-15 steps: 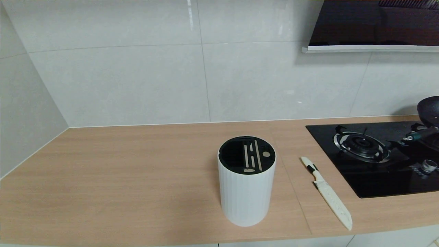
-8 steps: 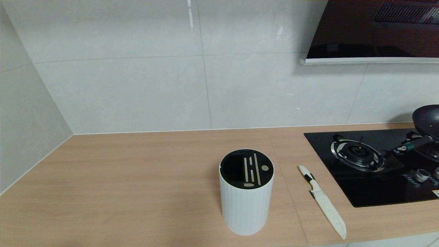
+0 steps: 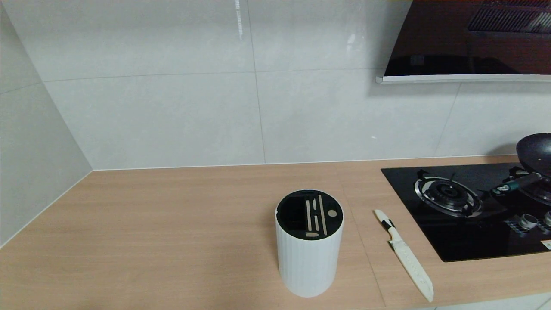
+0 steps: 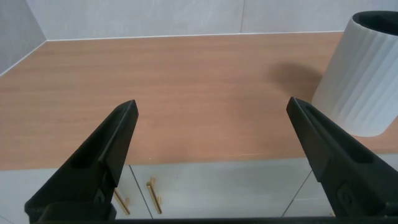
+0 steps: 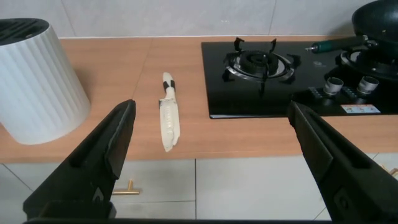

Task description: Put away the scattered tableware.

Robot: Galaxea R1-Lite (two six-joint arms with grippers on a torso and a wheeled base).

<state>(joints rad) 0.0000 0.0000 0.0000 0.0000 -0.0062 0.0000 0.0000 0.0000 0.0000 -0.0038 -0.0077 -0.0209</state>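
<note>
Here, the left gripper and right gripper hang before the counter edge, fingers wide and empty, seemingly ready for the knife lying lower right, just beside the slotted holder, lower centre.

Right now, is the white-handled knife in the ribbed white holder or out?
Out: the white-handled knife lies flat on the wooden counter, beside the ribbed white holder, not touching.
</note>
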